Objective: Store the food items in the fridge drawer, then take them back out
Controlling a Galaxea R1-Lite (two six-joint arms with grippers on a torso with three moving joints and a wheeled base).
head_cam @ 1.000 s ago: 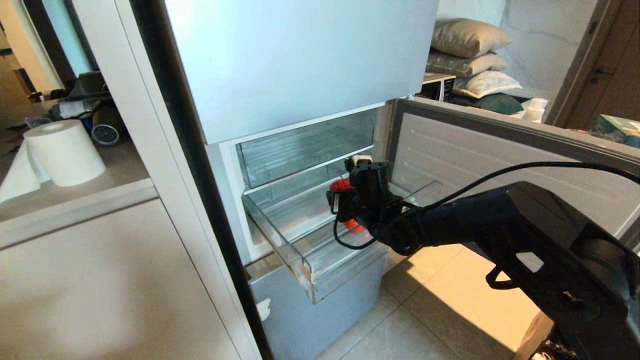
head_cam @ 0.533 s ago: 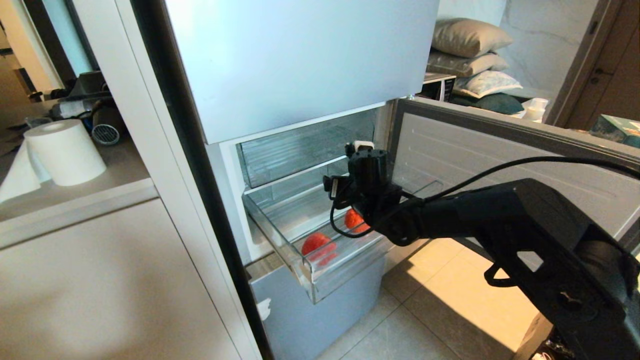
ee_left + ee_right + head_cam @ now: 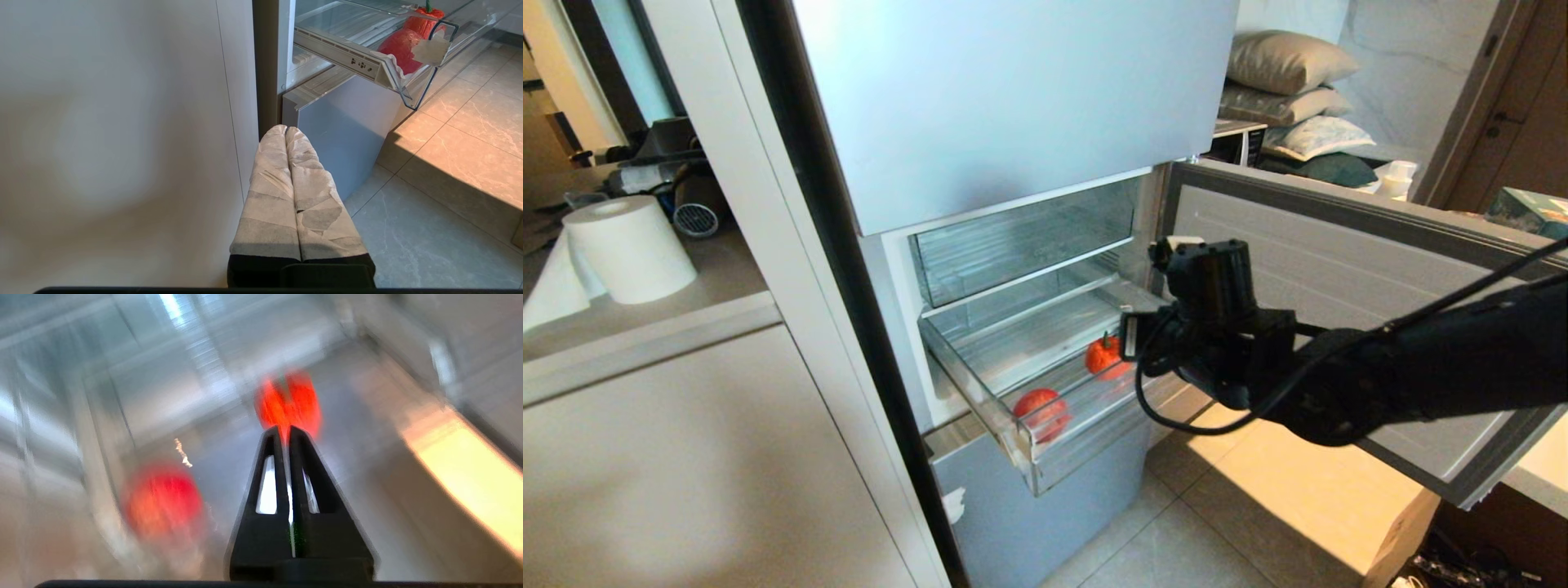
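The clear fridge drawer stands pulled out of the open fridge. Two red-orange food items lie on its ribbed floor. One rests in the front left corner, and the other, with a dark stem, sits further back to the right. My right arm reaches in from the right, its wrist just outside the drawer's right side. In the right wrist view the right gripper is shut and empty, its tips short of the stemmed fruit. My left gripper hangs shut and empty, low beside the fridge's bottom.
The fridge door stands open on the right, behind my right arm. A taller clear bin sits above the drawer, and a grey lower front below it. A paper roll stands on the counter at left.
My right gripper was inside the drawer with a fruit. It let the fruit go, drew back out to the right and shut. A second fruit now shows in the front left corner.
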